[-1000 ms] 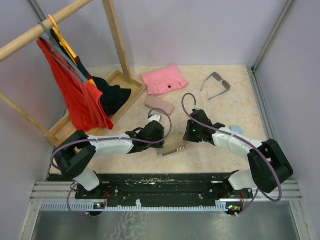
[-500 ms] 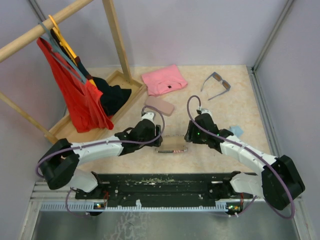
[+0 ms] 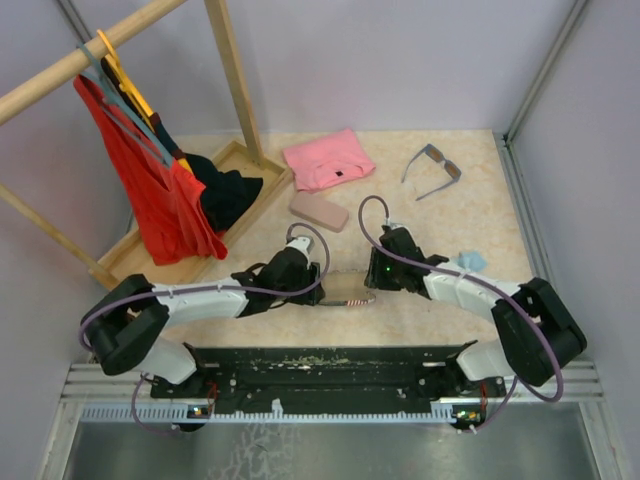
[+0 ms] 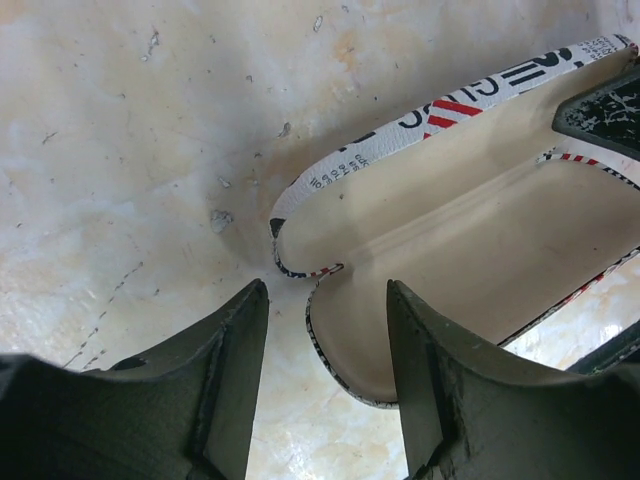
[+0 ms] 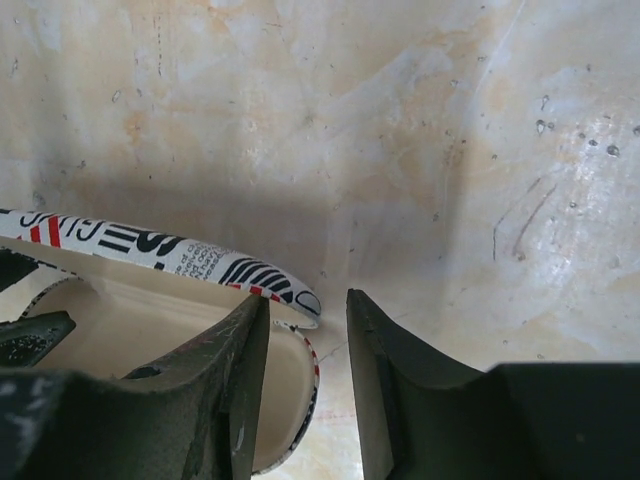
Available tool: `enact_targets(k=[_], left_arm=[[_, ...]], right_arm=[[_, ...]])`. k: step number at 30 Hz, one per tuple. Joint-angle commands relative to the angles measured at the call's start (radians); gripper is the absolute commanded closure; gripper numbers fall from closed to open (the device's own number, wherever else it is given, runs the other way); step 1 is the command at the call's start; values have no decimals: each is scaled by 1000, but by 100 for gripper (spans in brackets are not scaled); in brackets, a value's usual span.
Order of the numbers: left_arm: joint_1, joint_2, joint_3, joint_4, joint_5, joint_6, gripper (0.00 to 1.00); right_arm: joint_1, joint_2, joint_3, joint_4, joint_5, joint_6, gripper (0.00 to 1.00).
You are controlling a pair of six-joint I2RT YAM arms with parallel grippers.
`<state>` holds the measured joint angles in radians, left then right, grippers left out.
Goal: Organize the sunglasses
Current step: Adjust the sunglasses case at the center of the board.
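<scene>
Left tool [image 4: 320, 300] and right tool [image 5: 305, 310], both part-open and gripping nothing, flank opposite ends of the letter-patterned case [image 3: 345, 292], seemingly to steady it open; the grey-blue sunglasses [image 3: 432, 170] lie well beyond the case on the desk [image 3: 480, 215]

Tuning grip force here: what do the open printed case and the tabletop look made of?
The printed case looks like a stiff shell in smooth printed vinyl or faux leather: crisp lettering, thin firm rim; its cream lining looks matte, maybe felt. The tabletop looks like glossy marble-patterned laminate or stone: beige veining, soft sheen, fine scuffs.
</scene>
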<state>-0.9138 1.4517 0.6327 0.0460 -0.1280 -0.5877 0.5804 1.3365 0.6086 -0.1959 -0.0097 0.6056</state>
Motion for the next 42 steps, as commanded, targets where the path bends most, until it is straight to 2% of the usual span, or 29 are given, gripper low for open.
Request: enact_targets(k=[1,12,25,31,42], left_arm=[[1,36,8,61,23,-7,44],[45,103,76,71,2,37,46],[140,228,242,63,29,142,46],[181,302,322,66,42,185,46],[220,385,487,47,46,254,45]], right_arm=[[6,32,36,83,-4,8,64],[6,95,87,135,33,32,68],[7,243,226,179,70,42,70],[5,273,249,190,148,81,75],[-10,296,253,298,199,122,76]])
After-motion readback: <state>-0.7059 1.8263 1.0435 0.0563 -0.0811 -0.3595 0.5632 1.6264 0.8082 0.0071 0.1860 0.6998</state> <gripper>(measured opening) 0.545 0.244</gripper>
